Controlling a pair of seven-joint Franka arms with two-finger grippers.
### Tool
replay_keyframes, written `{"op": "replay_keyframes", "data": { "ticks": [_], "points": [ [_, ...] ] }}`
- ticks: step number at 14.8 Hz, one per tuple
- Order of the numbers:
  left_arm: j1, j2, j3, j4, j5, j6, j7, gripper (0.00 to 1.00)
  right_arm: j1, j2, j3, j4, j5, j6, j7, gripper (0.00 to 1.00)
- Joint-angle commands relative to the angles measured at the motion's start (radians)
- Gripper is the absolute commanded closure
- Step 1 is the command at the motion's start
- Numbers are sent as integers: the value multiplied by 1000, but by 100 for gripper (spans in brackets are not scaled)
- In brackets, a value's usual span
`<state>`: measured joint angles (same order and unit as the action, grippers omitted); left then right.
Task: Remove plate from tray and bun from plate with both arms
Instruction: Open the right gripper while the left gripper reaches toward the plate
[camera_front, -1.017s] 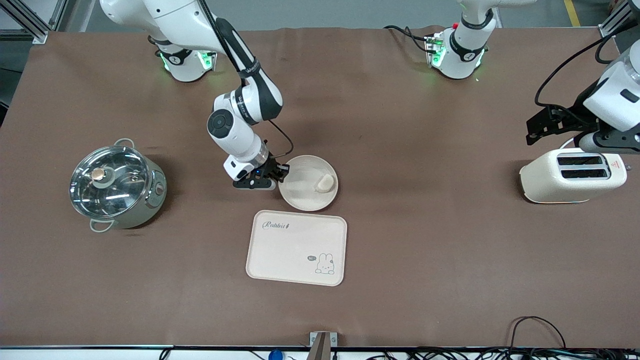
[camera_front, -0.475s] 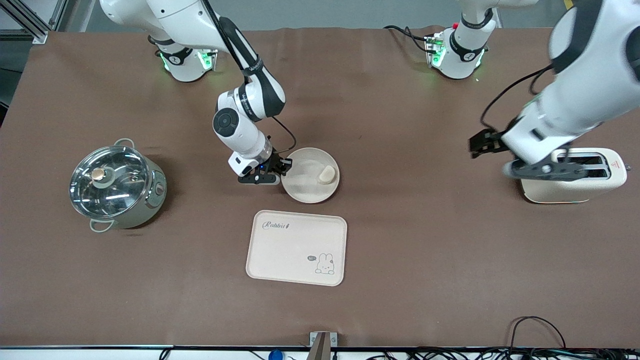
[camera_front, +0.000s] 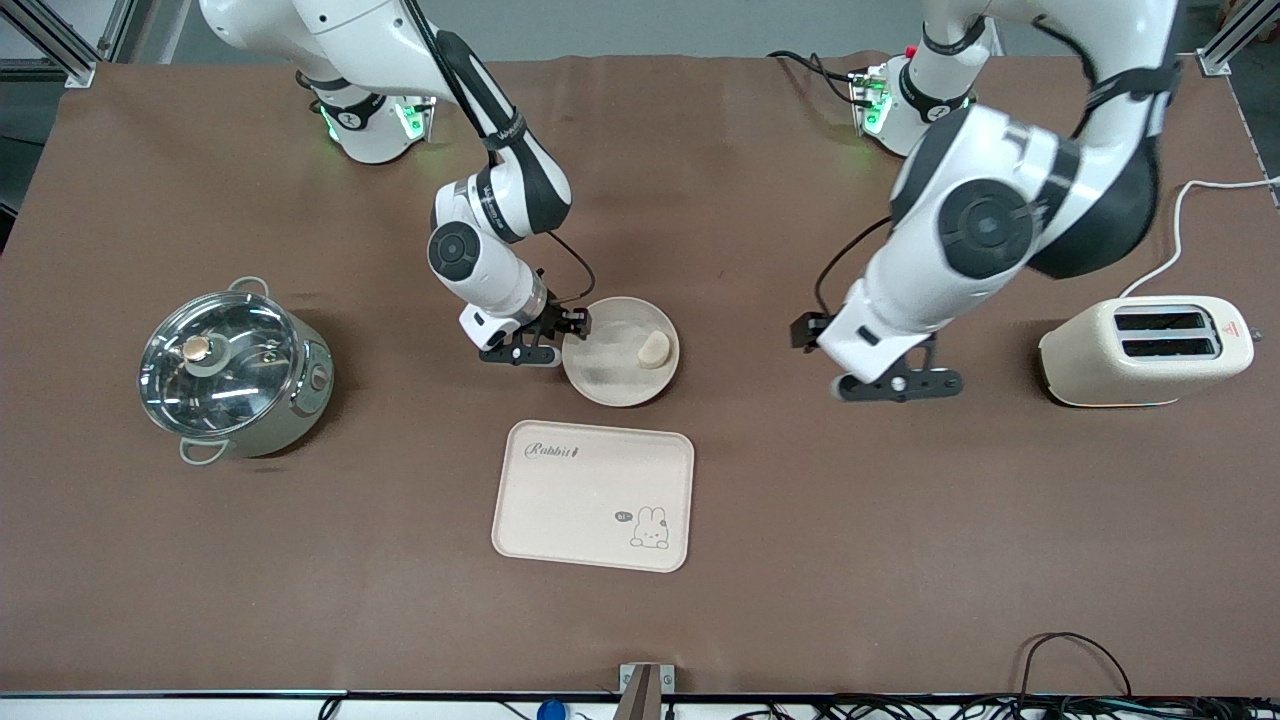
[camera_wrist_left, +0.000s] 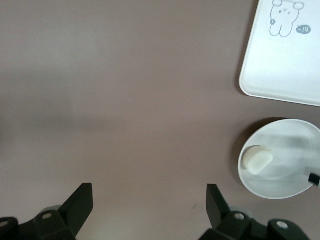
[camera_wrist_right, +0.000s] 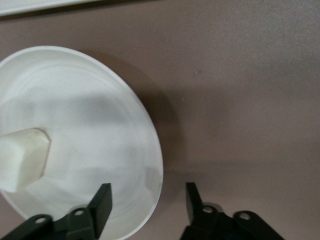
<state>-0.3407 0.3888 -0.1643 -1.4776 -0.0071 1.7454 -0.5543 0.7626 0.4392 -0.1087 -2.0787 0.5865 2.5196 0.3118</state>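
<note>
The round cream plate lies on the brown table, just farther from the front camera than the tray. The pale bun rests on it, toward the left arm's end. My right gripper is open at the plate's rim on the pot's side, one finger over the plate and one outside it; the bun shows in that view too. My left gripper is open and empty over bare table between plate and toaster. Its wrist view shows its gripper, the plate and the bun.
A rectangular cream tray with a rabbit drawing lies nearer the front camera than the plate; it also shows in the left wrist view. A glass-lidded pot stands toward the right arm's end, a cream toaster toward the left arm's end.
My left arm has swung from over the toaster toward the middle of the table. The plate and my right gripper shifted slightly away from the tray.
</note>
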Motion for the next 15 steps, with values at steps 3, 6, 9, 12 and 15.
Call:
{"op": "replay_keyframes", "data": {
  "ticks": [3,6,9,12,15],
  "points": [
    [-115,114,3,16,-11,123,-225,0,-127,-155,-41,26,4,-122,-14,0],
    [-202,194,3,16,-7,238,-376,0,-242,-152,-74,272,-110,-417,-27,0],
    [-267,275,6,17,-1,348,-517,0,-304,-152,-75,484,-375,-595,-34,0],
    [-308,318,12,17,18,391,-686,0,-348,-166,-77,609,-509,-766,-34,0],
    [-320,340,12,19,32,394,-809,1,-387,-223,-80,687,-542,-901,-37,0]
  ]
}}
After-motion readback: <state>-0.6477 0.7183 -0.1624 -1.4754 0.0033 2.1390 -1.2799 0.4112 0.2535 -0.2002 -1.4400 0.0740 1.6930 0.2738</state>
